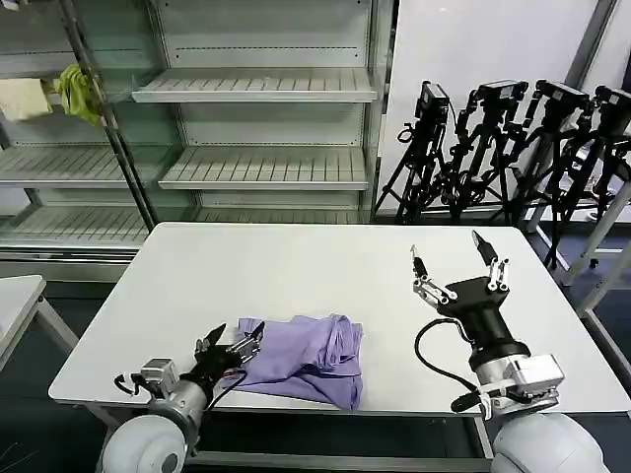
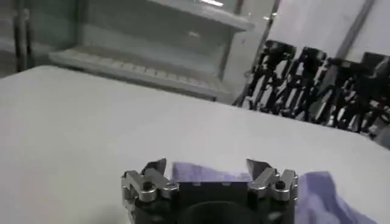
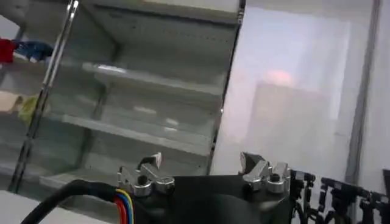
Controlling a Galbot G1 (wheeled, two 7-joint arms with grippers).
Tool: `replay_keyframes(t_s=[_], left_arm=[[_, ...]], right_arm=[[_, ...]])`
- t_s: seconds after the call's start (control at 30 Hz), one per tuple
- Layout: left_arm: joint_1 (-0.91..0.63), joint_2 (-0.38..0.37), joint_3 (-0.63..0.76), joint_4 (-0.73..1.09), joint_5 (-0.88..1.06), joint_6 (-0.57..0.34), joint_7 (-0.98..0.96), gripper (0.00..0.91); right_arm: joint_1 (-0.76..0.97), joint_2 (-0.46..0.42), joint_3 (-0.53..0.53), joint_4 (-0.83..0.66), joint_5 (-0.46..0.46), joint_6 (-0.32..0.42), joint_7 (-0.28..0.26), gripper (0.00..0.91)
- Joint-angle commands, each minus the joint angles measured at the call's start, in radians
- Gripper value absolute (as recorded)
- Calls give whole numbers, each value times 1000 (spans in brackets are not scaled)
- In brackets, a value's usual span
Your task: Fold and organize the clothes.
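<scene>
Left pincer open at T-shirt's edge.

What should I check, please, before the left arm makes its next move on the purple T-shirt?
1. T-shirt fully on the table, near the front edge: ok.
2. Shirt folded neatly: not ok, it lies bunched and creased.
3. Left tool open at the shirt's left edge: ok.
4. Fabric between the left tool's fingers: cannot tell.
5. Right tool open, raised over the table's right side, apart from the shirt: ok.
</scene>
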Motion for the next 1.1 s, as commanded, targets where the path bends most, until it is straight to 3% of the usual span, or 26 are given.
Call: replay_keyframes(t_s=[0.03, 0.87, 1.0, 1.07, 1.1], left_arm=[[18, -7, -52, 64, -16, 0, -5, 907], [72, -44, 8, 48, 44, -1, 20, 907], [69, -52, 14, 58, 53, -1, 27, 685], [71, -55, 18, 58, 61, -1, 30, 494], [71, -56, 18, 58, 62, -1, 31, 464]], right_arm=[[9, -6, -3, 6, 4, 0, -1, 907], [4, -3, -3, 21, 3, 4, -6, 907], [-3, -3, 3, 29, 3, 4, -5, 907], [-7, -4, 7, 34, 3, 5, -5, 907], [-9, -4, 9, 36, 3, 5, -6, 907]])
